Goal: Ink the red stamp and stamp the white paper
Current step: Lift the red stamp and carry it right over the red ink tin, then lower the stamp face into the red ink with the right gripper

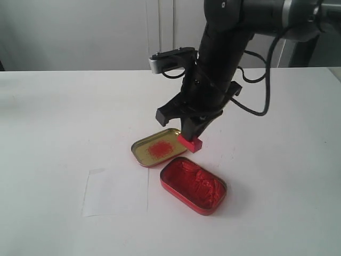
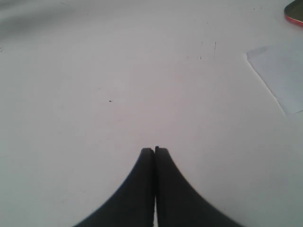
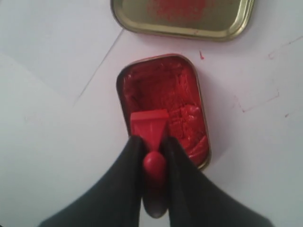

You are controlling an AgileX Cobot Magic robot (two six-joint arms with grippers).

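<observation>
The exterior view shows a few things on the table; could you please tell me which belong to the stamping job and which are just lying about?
Part of the job: red stamp, held by the right gripper; red ink tin; white paper.
Lying about: gold tin lid with a red smudge; left gripper, shut and holding nothing.

A white worktop (image 1: pixel 53 117) is seen across most of the exterior view. It is lit softly and evenly, and only faint shadows are cast. Behind it a plain pale grey wall (image 1: pixel 80 32) is shown, and two thin vertical lines (image 1: pixel 160 26) are seen against it.
</observation>
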